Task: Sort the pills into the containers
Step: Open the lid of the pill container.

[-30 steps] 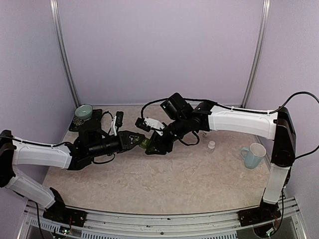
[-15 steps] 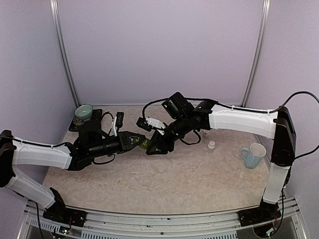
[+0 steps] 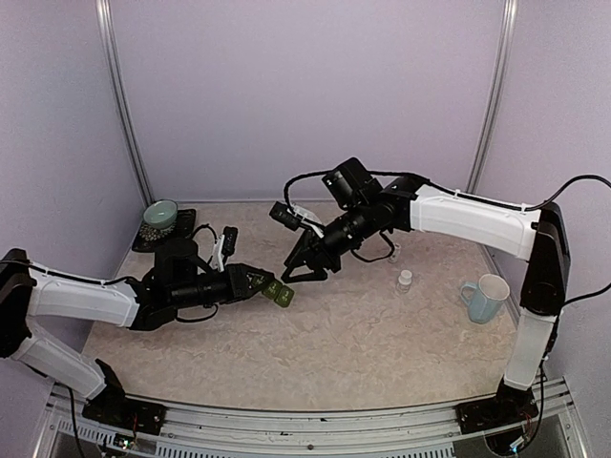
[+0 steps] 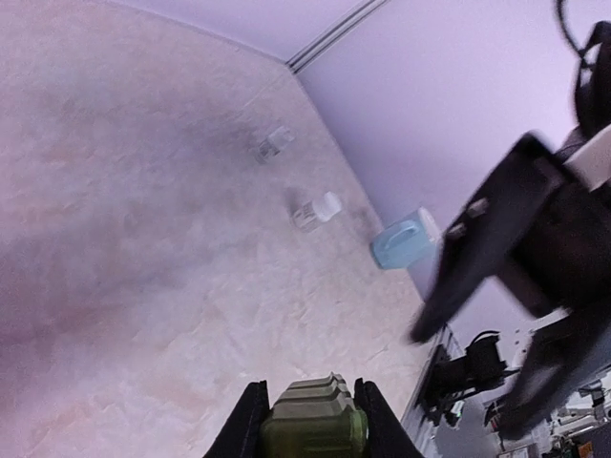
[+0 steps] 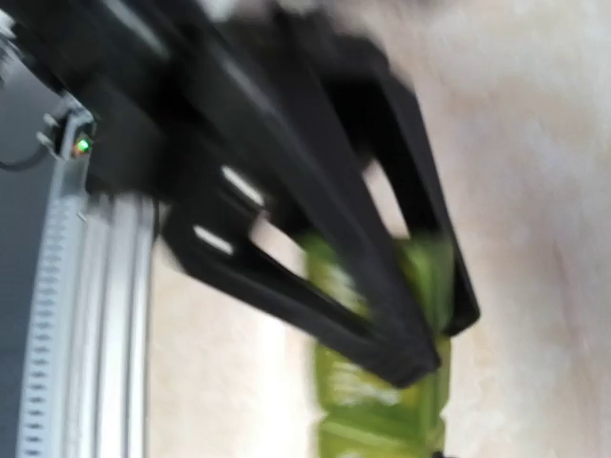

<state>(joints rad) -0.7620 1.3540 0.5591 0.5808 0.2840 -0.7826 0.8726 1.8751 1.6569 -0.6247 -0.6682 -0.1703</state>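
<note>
Left pincer (image 3: pixel 270 288) clamped on one end of the containers (image 3: pixel 280 293), holding them well above mid-table (image 3: pixel 363 334) | right pincer (image 3: pixel 304 275) parted, empty, just beside them | looks like left braces them steady so right can open them for pills

Containers (image 3: pixel 278 292) sitting between the left jaws, left of centre over the worktop (image 3: pixel 363 353), strip end sticking out past the tips. Right jaws hanging just behind and to the right of the strip, not touching it. Bowl (image 3: pixel 160 215) sitting on a stand (image 3: pixel 183 219) in the back-left corner. Small bottle (image 3: pixel 406 280) standing right of centre, second bottle (image 4: pixel 272 143) sitting behind it. Mug (image 3: pixel 485 298) standing near the right edge, right of the small bottle.
</note>
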